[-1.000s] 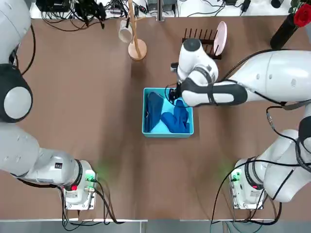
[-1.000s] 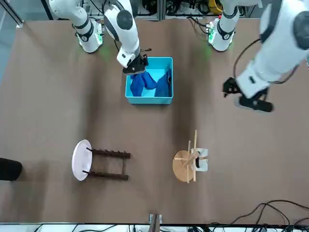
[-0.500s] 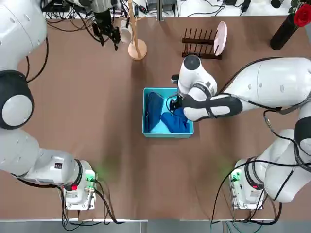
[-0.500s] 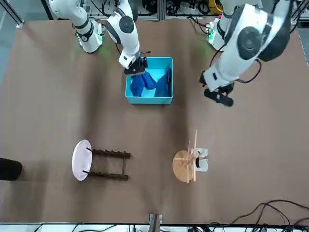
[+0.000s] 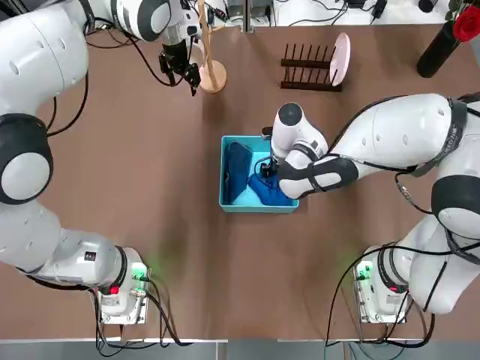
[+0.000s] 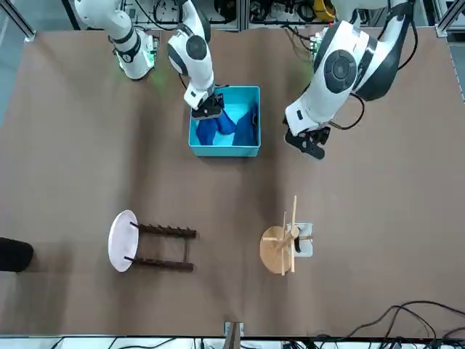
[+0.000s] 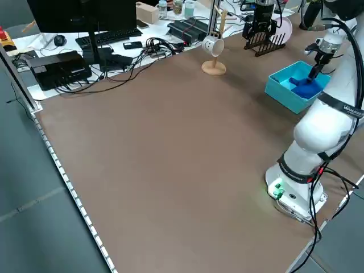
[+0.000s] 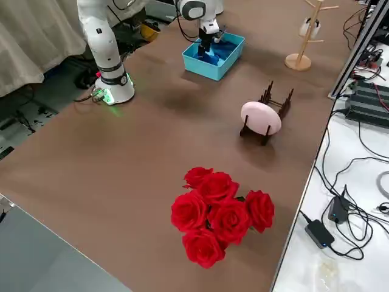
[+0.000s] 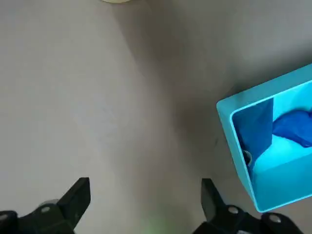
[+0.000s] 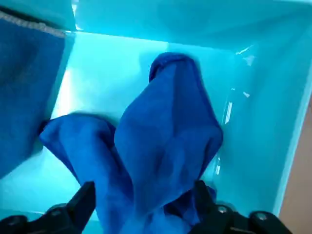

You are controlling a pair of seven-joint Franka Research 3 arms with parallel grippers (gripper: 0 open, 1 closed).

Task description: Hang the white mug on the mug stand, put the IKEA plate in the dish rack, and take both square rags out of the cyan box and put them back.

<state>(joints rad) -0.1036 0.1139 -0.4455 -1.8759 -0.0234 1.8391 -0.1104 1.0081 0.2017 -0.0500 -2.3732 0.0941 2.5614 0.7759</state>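
Top view: the right tool (image 5: 264,166) dips into the cyan box (image 5: 225,171) over the crumpled rag (image 5: 271,190) — placed to pinch it. Right wrist view: its fingers (image 10: 83,201) straddle that rag, spread, gripping nothing yet. Left wrist view: the left tool (image 9: 145,204) hangs wide open, empty, above the desk (image 9: 97,97).

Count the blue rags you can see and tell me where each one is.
2, both inside the cyan box: one rag lies against the box's left wall, the other rag is bunched on the right under the right gripper. More could be hidden beneath.

Glossy cyan plastic box (image 5: 227,199) holds soft blue cloth rags (image 10: 165,141); the mug stand (image 5: 211,76) is pale wood.
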